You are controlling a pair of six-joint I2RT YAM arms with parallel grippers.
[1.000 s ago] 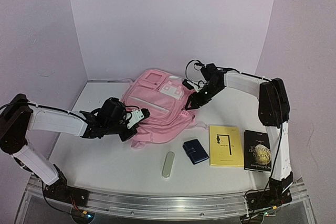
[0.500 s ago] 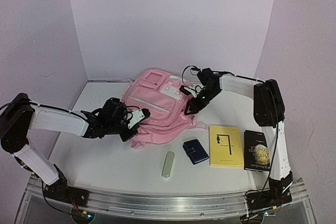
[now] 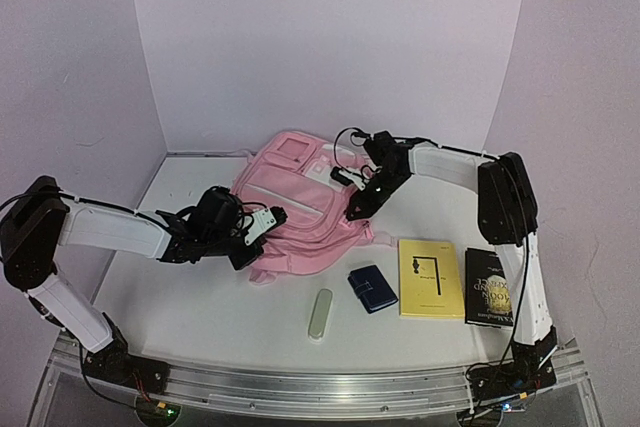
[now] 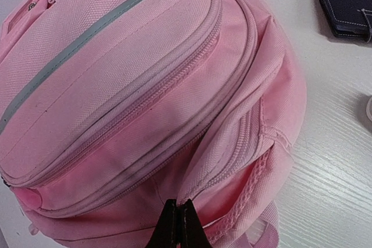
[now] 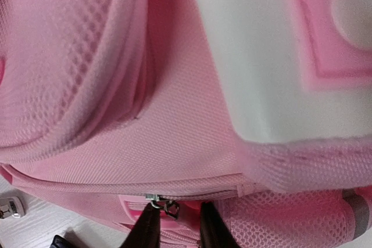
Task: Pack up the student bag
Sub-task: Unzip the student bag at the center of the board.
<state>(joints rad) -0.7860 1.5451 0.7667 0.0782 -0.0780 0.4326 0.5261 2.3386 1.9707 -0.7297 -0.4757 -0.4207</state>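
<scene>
Bag (image 3: 300,235) lies flat on the white table (image 3: 200,299), left of centre and towards the back, front pockets up. It sits between the two grippers, and each meets one of its edges.

Left gripper (image 4: 178,213): at the bag's near-left corner. Fingers pressed together with no gap. The tips sit against a fold of pink fabric below the curved front-pocket zip. Cannot tell whether any cloth is caught between them.

Right gripper (image 5: 179,213): at the bag's right edge, close against the mesh and a pale panel. Fingers stand apart, one either side of a small metal zip pull (image 5: 167,207) at the end of a zip seam. There is a gap on the pull's right side, and on its left the finger is at or very near the metal. No firm pinch visible.

Table, near side, right of the bag:
- navy wallet (image 3: 372,288), just beside the bag's lower right corner
- pale oblong case (image 3: 320,313), nearer the front edge
- yellow book (image 3: 431,277)
- black book (image 3: 489,287), just beside the yellow one

None of these touches the bag.

Room: plain pale lilac walls (image 3: 330,47) close the table in at the back and on both sides.
</scene>
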